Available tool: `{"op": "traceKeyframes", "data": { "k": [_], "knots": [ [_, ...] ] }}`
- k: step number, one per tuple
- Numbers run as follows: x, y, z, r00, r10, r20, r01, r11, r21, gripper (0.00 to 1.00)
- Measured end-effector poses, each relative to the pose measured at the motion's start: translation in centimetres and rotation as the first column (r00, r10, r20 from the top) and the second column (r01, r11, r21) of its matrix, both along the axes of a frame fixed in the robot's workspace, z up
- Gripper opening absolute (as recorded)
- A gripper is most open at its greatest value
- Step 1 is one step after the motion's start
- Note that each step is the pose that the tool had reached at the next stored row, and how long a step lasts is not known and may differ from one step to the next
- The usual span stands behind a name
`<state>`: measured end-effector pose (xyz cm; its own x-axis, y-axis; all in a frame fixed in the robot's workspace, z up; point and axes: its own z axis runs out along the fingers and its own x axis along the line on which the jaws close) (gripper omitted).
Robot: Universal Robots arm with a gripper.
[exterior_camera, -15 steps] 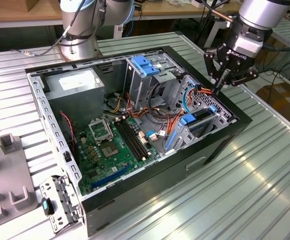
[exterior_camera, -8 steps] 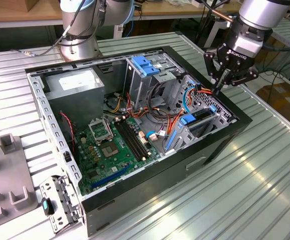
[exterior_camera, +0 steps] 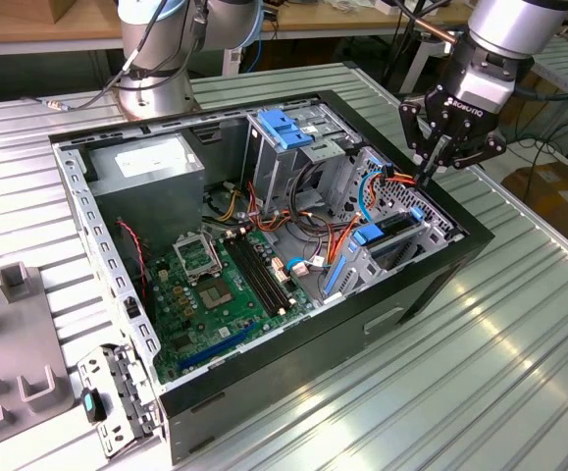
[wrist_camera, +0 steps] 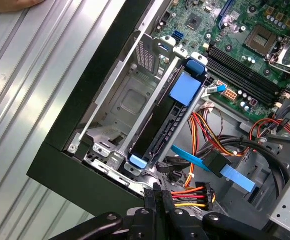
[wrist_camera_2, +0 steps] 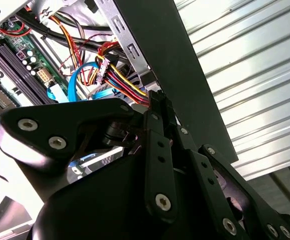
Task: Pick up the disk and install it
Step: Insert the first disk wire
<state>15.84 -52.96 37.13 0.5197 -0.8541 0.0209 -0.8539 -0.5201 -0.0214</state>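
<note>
The disk stands on edge in the drive bay at the open computer case's corner on the exterior view's right, with blue rails beside it. In the first wrist view the disk shows its dark connector edge between a blue tab and a blue rail end. My gripper hangs just above the case wall beside that bay, fingers pressed together with wires between them. Its tips sit next to a connector with red, yellow and orange wires. The shut fingers also appear in the second wrist view.
Inside the case lie a green motherboard, a grey box with a white sticker, a blue latch on a metal cage and loose cables. The arm's base stands behind. A grey fixture sits left. A hand rests on the ribbed table.
</note>
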Motion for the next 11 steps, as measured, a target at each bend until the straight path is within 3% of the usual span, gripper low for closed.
{"op": "traceKeyframes", "data": {
  "k": [8, 11],
  "knots": [
    [0.00, 0.00, 0.00, 1.0000, -0.005, 0.0000, 0.005, 1.0000, 0.0000, 0.16],
    [0.00, 0.00, 0.00, 0.9994, -0.036, 0.0000, 0.036, 0.9994, -0.0001, 0.16]
  ]
}}
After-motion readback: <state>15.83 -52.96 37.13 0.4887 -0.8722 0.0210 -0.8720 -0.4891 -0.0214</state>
